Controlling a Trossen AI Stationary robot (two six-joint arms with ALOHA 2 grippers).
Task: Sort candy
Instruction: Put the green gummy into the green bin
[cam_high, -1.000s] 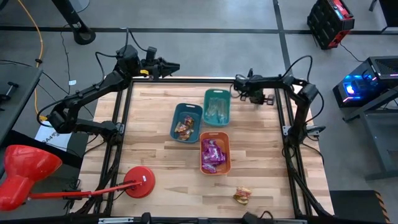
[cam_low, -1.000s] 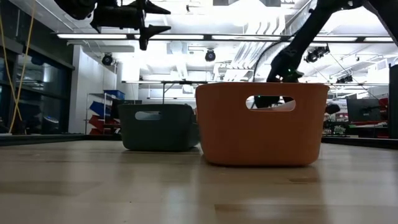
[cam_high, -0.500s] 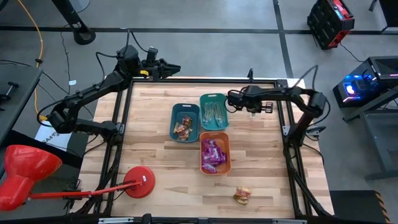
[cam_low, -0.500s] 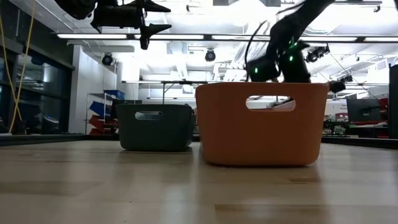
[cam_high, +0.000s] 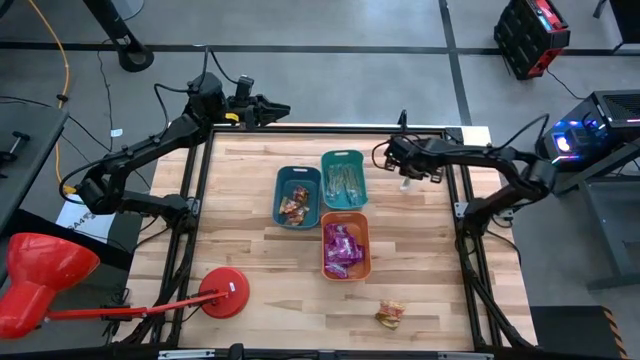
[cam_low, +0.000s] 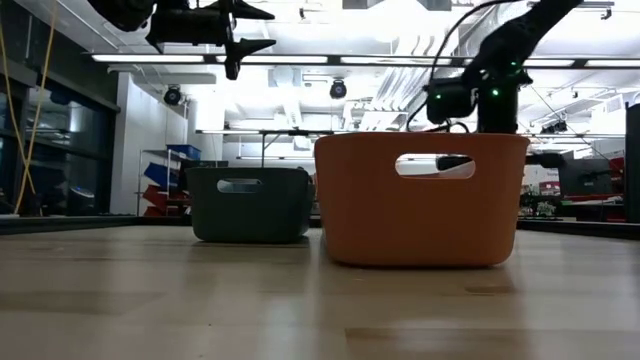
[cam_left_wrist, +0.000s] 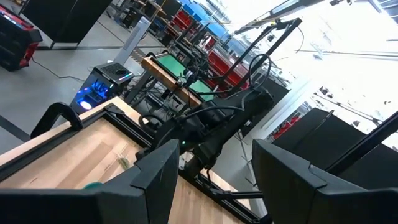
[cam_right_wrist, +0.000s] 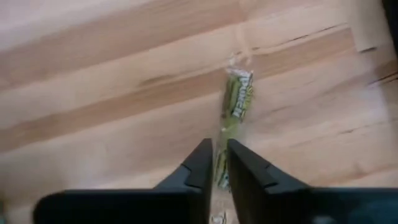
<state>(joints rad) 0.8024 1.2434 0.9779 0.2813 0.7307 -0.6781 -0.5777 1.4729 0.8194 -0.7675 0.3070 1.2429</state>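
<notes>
**Right claw working a green candy stick**

The right gripper (cam_right_wrist: 216, 163) is hovering beside the teal bin (cam_high: 344, 178), fingers nearly pressed together above the pale green candy stick (cam_right_wrist: 236, 102) lying on the table (cam_high: 250, 230) beneath. Opening and lowering should help. The left gripper (cam_left_wrist: 211, 180) is waiting spread, well apart.

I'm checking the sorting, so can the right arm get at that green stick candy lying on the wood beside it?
Probably yes. The right hand hangs directly over the green stick, which lies alone on the bare table, with no bin or other candy in the way.
</notes>
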